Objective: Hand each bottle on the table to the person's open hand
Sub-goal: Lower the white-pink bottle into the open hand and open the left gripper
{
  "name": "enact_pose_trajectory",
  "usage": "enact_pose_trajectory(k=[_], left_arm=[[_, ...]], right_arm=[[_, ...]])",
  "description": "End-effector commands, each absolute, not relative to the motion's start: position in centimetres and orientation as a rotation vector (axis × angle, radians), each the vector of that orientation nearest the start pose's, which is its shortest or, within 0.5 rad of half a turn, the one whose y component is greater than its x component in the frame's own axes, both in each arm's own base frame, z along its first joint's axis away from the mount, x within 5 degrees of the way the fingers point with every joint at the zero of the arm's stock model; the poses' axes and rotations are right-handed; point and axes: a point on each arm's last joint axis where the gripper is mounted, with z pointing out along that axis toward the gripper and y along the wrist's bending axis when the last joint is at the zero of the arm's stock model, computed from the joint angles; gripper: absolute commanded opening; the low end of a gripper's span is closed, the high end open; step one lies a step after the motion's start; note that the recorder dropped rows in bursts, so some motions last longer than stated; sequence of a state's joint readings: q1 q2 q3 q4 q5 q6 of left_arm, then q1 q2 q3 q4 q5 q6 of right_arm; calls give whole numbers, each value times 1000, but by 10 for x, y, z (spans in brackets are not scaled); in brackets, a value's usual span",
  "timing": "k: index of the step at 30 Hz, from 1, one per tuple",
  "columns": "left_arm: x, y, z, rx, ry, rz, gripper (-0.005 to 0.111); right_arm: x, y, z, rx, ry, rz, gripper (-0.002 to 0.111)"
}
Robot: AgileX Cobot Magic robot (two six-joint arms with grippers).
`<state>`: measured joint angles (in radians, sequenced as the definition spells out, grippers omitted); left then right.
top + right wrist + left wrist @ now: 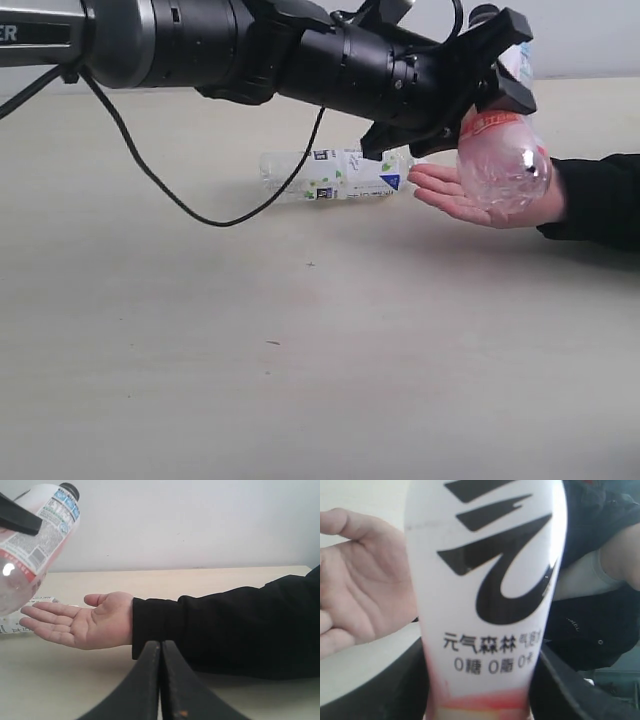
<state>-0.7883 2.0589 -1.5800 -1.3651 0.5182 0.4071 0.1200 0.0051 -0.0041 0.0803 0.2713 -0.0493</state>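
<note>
In the exterior view the left arm point(300, 55) stretches from 9 o'clock toward 2 o'clock, with a cable point(210, 222) sagging beneath it. Near the middle of the table point(250, 360) the green bottle point(335, 175) lies on its side, its ends pointing to 9 and 3. Just at its 3 o'clock an open hand point(455, 195) is held palm up, fingertips close to that bottle's end. The left gripper point(505, 62) is clamped on the pink bottle point(503, 160) at 2 o'clock in the view. Its black cap points toward 12 and its round base is low over the palm; whether base and palm touch I cannot tell. A black sleeve point(600, 195) runs off at 3 o'clock. The right gripper point(161, 680) is clenched, fingers pressed together on nothing
</note>
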Motion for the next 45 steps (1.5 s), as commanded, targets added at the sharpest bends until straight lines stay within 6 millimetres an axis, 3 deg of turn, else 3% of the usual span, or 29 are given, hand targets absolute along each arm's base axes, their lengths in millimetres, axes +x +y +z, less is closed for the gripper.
enact_pose_trajectory(k=[1, 7, 21, 23, 25, 28, 31, 37, 45], left_arm=[[310, -385, 245, 150, 2404, -1547, 0], [320, -399, 207, -45, 2497, -1556, 0], [326, -400, 160, -86, 2602, -1499, 1], [326, -400, 157, -78, 2612, -1498, 9], [326, -400, 157, -77, 2613, -1500, 25], [326, -400, 157, -67, 2611, -1497, 61], [326, -400, 157, -27, 2598, -1485, 82], [325, -400, 159, 8, 2588, -1483, 84], [325, -394, 180, 72, 2569, -1533, 84]], right_arm=[[54, 8, 189, -95, 1748, 119, 0], [54, 8, 189, -95, 1748, 119, 0], [54, 8, 189, -95, 1748, 119, 0], [54, 8, 189, -95, 1748, 119, 0], [54, 8, 189, -95, 1748, 119, 0], [54, 8, 189, -95, 1748, 119, 0], [54, 8, 189, -95, 1748, 119, 0], [54, 8, 189, -95, 1748, 119, 0], [54, 8, 189, -95, 1748, 119, 0]])
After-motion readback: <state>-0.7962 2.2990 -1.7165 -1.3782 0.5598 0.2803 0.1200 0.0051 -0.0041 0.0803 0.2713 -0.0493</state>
